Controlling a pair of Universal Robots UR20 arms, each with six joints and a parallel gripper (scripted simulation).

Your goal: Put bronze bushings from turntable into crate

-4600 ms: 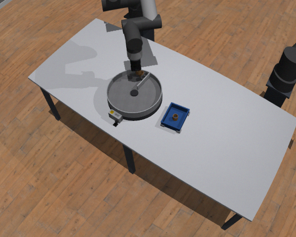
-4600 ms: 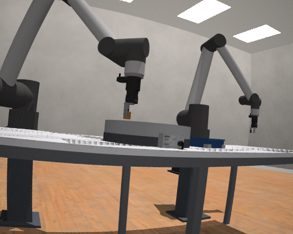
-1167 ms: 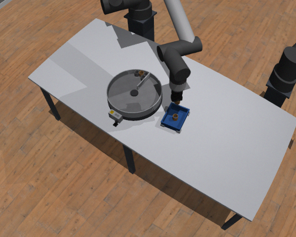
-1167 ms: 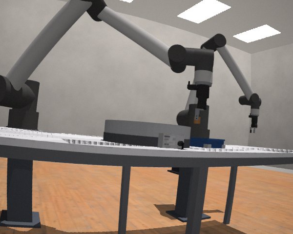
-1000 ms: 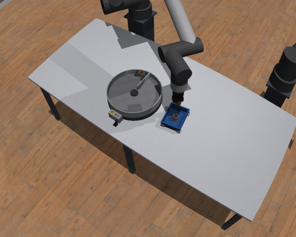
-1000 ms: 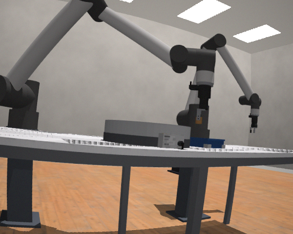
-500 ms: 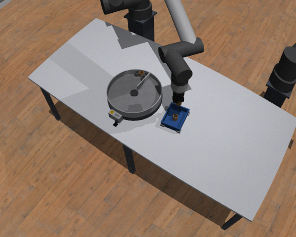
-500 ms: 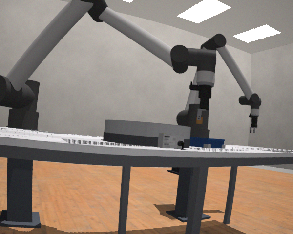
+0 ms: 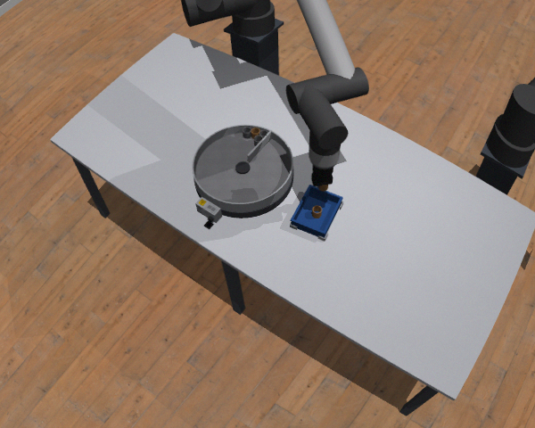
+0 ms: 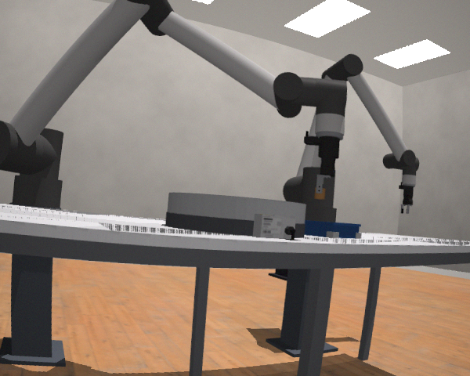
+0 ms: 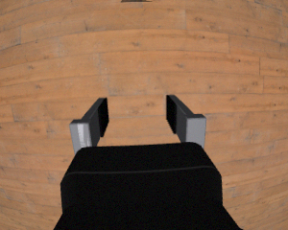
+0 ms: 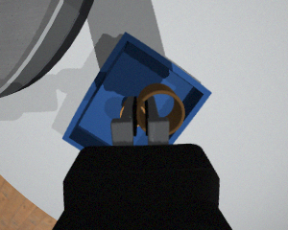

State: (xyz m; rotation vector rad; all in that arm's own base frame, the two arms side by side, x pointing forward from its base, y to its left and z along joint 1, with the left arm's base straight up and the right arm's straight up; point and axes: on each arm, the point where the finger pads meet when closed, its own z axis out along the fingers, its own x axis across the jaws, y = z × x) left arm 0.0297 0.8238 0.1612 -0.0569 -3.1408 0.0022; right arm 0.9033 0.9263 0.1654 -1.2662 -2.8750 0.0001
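Table [image 9: 397,258] [image 10: 125,238]: one crate [image 9: 297,224] [image 10: 332,229] [image 12: 93,91] | right tool [image 9: 323,184] [image 10: 319,193] [image 12: 141,117]: clamped on one bushing [image 9: 324,187] [image 10: 319,194] [image 12: 180,107] | left tool [image 10: 405,209] [image 11: 137,115]: apart

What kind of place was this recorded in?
Probably a robotics lab or workcell room: two robot arms stand on floor pedestals by a long table, under ceiling light panels, with a turntable.

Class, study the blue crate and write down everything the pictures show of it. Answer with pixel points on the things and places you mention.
The blue crate [image 9: 334,200] [image 10: 332,229] [image 12: 93,96] is a shallow, open-topped, four-sided box, plastic by its look. It sits level on the table beside the turntable, with small pale guides at the corners that show. A bronze bushing rests on its floor. The right gripper [image 9: 323,185] [image 10: 319,192] [image 12: 140,108] hangs above it, not touching.
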